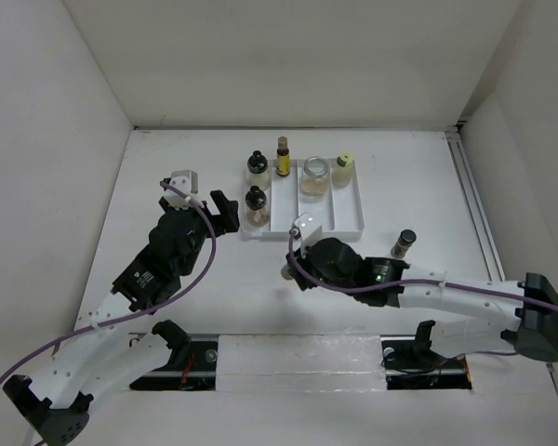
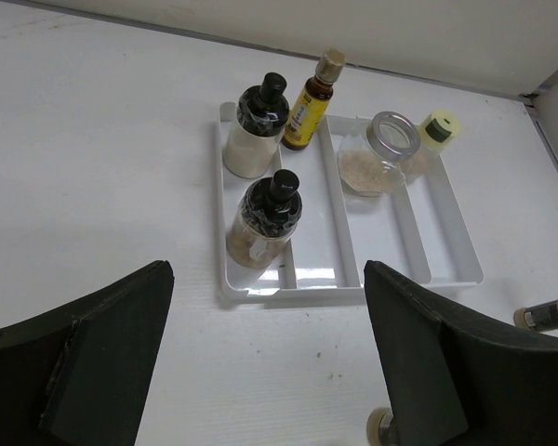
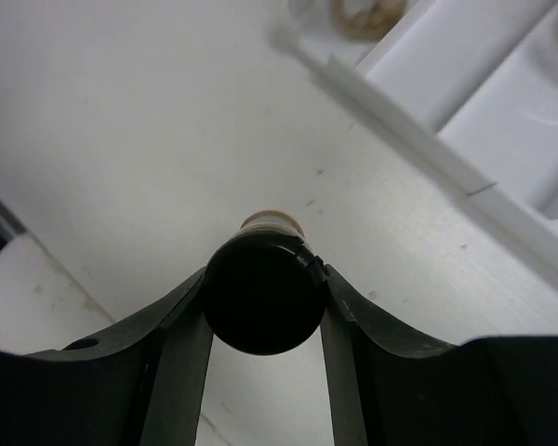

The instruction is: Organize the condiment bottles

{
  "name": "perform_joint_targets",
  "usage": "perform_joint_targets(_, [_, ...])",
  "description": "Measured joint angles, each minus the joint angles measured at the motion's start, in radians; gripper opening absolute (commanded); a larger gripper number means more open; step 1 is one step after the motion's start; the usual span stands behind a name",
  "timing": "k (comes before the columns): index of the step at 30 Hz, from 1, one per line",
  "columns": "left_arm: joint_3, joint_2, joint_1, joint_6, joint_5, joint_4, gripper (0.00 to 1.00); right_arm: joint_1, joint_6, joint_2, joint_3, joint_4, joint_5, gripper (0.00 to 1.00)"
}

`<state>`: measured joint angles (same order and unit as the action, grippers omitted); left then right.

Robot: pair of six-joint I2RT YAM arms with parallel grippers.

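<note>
From where I stand, the left claw (image 1: pixel 225 210) hangs with its fingers spread wide and nothing between them. It faces the near left corner of the white tray (image 1: pixel 353 226), where two black-capped jars (image 2: pixel 260 223) stand one behind the other in the lane straight ahead of it.

The right claw (image 3: pixel 264 279) matters more just now. Its fingers are pressed against either side of a small black-capped bottle (image 3: pixel 260 302). Its wrist camera looks end-on at the cap, so the bottle's long axis runs away from the claw toward the table (image 1: pixel 167 158), at a clear slant. I cannot tell whether its base touches the table.

The tray lies ahead of this claw and a little to its right, with the near wall close by. This arm is plainly the nearer one. I'd judge the bottle must go up over that wall and forward into the bare near stretch of the middle lane.

Further right, beside the right arm's forearm, a dark bottle (image 1: pixel 405 243) sits apart on the table, outside the tray.
</note>
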<state>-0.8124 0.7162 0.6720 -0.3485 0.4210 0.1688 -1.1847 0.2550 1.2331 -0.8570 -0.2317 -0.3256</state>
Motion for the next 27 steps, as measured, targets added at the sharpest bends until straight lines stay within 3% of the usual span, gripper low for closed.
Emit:
perform_joint_targets(3, [0.000,0.000,0.000,0.000,-0.003,0.000,0.79,0.073,-0.002,-0.058,-0.034,0.006,-0.070,0.41])
perform_joint_targets(8, [0.000,0.000,0.000,0.000,-0.005,0.000,0.79,0.347,-0.003,-0.077,-0.070,0.039,-0.165,0.41])
perform_joint_targets(15, [0.000,0.000,0.000,0.000,-0.014,0.000,0.79,0.684,-0.001,0.183,-0.167,0.125,-0.110,0.40])
perform_joint_targets(21, [0.000,0.000,0.000,0.000,-0.021,0.000,0.79,0.762,-0.001,0.421,-0.271,0.151,-0.042,0.40])
perform_joint_targets(27, [0.000,0.000,0.000,0.000,-0.021,0.000,0.79,0.787,-0.002,0.533,-0.323,0.177,-0.002,0.40])
